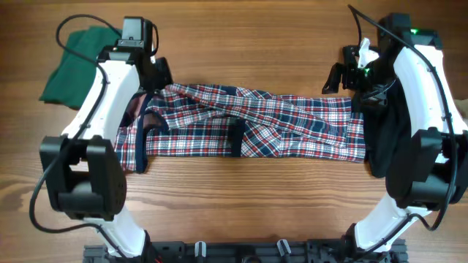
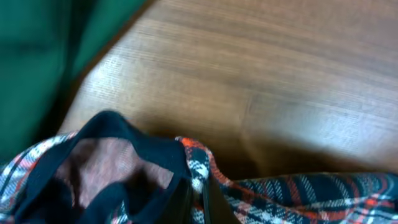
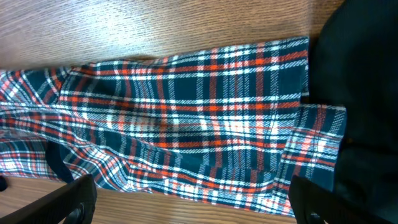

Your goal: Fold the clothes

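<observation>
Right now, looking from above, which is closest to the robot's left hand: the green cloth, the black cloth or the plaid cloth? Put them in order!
1. Plaid cloth: its left end is pinched in the left hand.
2. Green cloth: top-left corner, just past the left hand.
3. Black cloth: far across on the right side.

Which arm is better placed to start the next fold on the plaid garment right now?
Left. The left gripper is shut on the plaid garment at its navy-trimmed end, so it could probably lift at once. The right gripper hangs open above the other end, holding nothing.
</observation>
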`<state>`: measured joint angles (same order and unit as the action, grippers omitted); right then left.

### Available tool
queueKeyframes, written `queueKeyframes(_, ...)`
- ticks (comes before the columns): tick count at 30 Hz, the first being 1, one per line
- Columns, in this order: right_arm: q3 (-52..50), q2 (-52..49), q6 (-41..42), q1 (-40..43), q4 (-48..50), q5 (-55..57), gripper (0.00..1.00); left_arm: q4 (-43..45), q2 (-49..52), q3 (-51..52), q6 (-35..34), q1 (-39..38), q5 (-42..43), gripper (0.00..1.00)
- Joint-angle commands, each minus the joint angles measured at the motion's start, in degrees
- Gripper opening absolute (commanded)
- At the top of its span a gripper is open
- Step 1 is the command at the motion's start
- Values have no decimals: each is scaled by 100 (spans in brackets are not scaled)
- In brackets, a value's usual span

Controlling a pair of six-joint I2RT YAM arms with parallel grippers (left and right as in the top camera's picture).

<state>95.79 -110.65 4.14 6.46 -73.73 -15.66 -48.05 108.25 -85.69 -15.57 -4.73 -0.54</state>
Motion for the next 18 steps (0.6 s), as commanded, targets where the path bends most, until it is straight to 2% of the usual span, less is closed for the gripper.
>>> queueKeyframes(1, 57, 94, -138, -24, -50, -114, 100, -929, -98, 13, 13, 7, -37, 4)
queueKeyframes(8, 57, 94, -140, -24, -118, -114, 100, -1906, 33, 90, -205, 0, -33, 4)
queueKeyframes(12, 57, 94, -164, -24, -157, -114, 100, -1593, 42, 750, -466, -4, -13, 4)
queueKeyframes(17, 57, 94, -227, -24, -175, -114, 99, -1093, 42, 1700, -466, -4, -13, 4)
queueKeyframes(18, 57, 94, -227, -24, -177, -114, 100, -1060, 42, 1742, -468, -4, -13, 16)
